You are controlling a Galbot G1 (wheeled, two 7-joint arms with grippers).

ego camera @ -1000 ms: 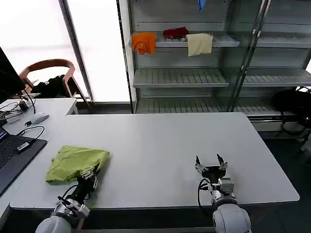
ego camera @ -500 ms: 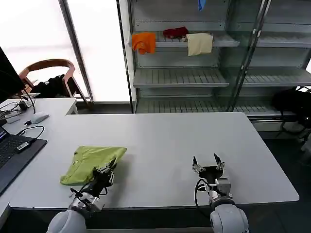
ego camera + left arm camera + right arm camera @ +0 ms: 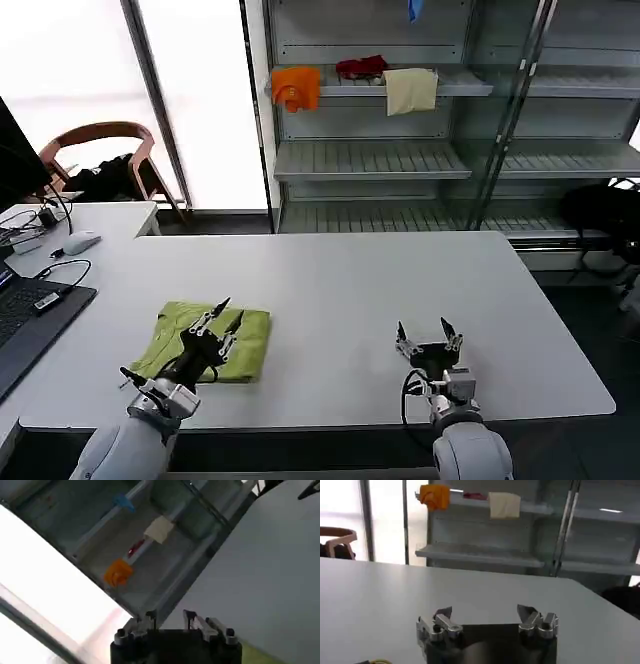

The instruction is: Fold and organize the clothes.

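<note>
With the lime T-shirt [image 3: 208, 341] lying folded near the worktop's [image 3: 340, 290] left front edge, I lift my empty, spread left gripper [image 3: 219, 316] up so no fabric snags, while the right gripper [image 3: 430, 334] waits wide open, well apart.

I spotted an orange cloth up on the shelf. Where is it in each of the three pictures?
Head view: the orange cloth hangs off the shelf behind the table.
Left wrist view: it sits on that shelf, far beyond the open left hand.
Right wrist view: on the shelf, past the table and the open right hand.
Shared landmark: the cream cloth on the same shelf, with a red cloth between them.
</note>
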